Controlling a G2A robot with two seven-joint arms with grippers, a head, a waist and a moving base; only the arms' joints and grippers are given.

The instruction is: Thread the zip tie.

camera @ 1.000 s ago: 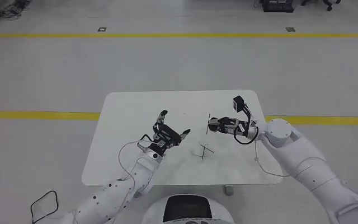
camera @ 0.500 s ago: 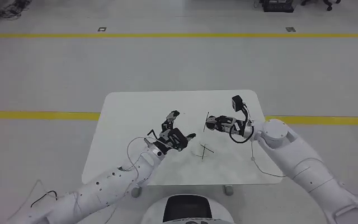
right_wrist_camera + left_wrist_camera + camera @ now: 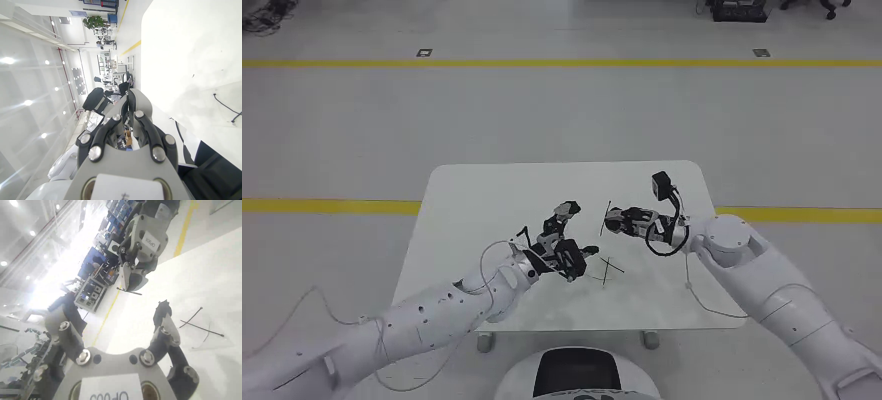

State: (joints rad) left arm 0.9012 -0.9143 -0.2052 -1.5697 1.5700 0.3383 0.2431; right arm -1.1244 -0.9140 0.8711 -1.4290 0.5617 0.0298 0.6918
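Observation:
A thin black zip tie is pinched in my right gripper, held above the middle of the white table. In the left wrist view that gripper is shut, with the tie sticking out on both sides of its fingertips. My left gripper stands open just to the left of it, a short gap away, nothing between its fingers. In the right wrist view my right gripper's fingers are pressed together and hide the held tie.
Two more black zip ties lie crossed on the table in front of both grippers, also seen as crossed ties beside a thin pale strand. Another tie end lies on the table. The table's left half is bare.
My left arm has swung right and forward, bringing its open gripper close to the right gripper. The right gripper has shifted slightly left with the zip tie still in it.

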